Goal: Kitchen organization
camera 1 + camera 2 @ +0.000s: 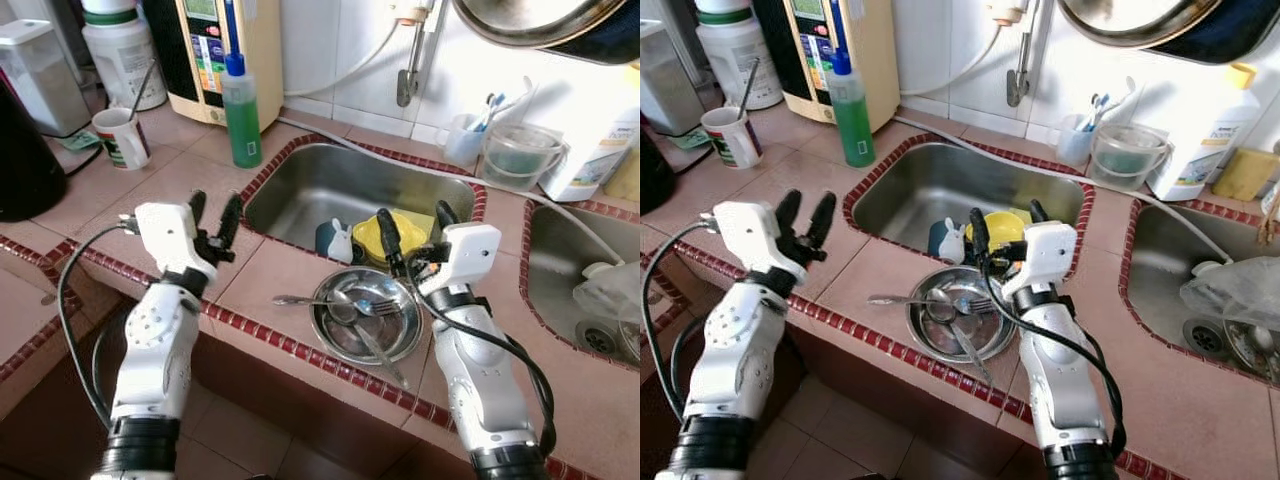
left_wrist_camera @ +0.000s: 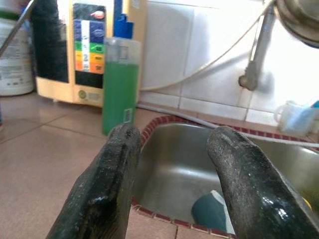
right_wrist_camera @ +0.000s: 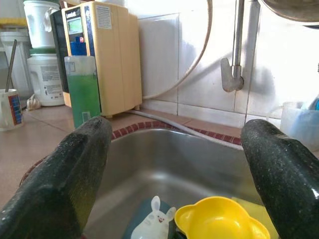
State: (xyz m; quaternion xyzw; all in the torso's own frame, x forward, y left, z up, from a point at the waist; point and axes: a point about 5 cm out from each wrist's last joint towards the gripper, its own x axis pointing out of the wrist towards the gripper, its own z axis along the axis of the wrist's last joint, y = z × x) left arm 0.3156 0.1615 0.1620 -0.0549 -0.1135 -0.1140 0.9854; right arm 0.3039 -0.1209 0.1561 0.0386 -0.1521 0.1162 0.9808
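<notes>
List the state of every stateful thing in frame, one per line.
left gripper: jaws open, empty, above the counter left of the sink
right gripper: jaws open, empty, above the sink's front edge
steel bowl: upright on the counter edge, spoon and fork inside
green soap bottle: upright, mostly full
mug: upright, utensil standing in it
yellow cup: in the sink, beside the bunny cup

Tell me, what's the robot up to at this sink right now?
Left gripper open, empty, over counter. Right gripper open, above sink's front edge by the yellow cup. Yellow cup and bunny mug in sink.
</notes>
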